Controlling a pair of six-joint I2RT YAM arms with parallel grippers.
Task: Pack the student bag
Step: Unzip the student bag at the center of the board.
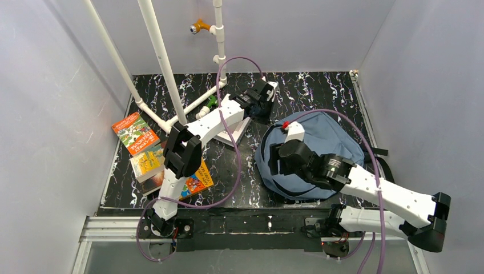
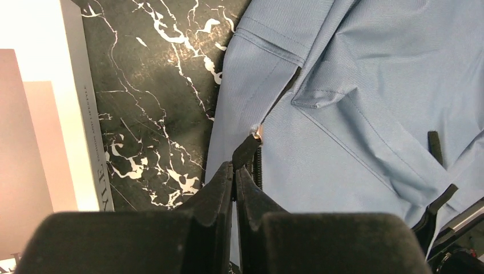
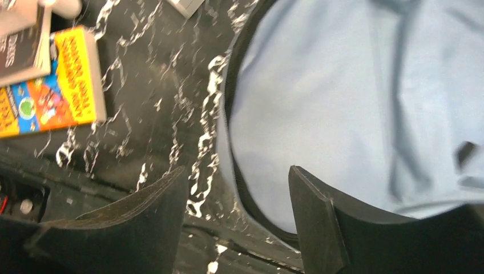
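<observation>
- Dusty-blue fabric, soft and slack: the rounded student bag (image 1: 325,140) lies flat on the black, white-veined marble-pattern tabletop (image 1: 251,174). It sits right of centre, well apart from the colourful paperback books (image 1: 137,134) piled at the left.
- The left gripper (image 2: 235,169) has its black fingers pressed together on the small black zipper pull tab (image 2: 246,150) at the bag's far-left edge. A white hardback book (image 2: 77,114) lies just beside that edge.
- The right gripper (image 3: 234,185) hangs over the bag's near-left rim with its jaws apart, straddling the black zipper trim (image 3: 226,114). It holds nothing.
- The step in hand looks like unzipping the bag so the books can go in.
- Draw the tab along the line of the zipper track, low and close to the fabric. Pulled upward, the limp bag would likely just lift and bunch.
- The right gripper would serve best as an anchor, pinching or pressing the fabric beside the trim to keep the track taut.
- One risk is that the thin tab slips from the fingertips, so go slowly round the curved top.
</observation>
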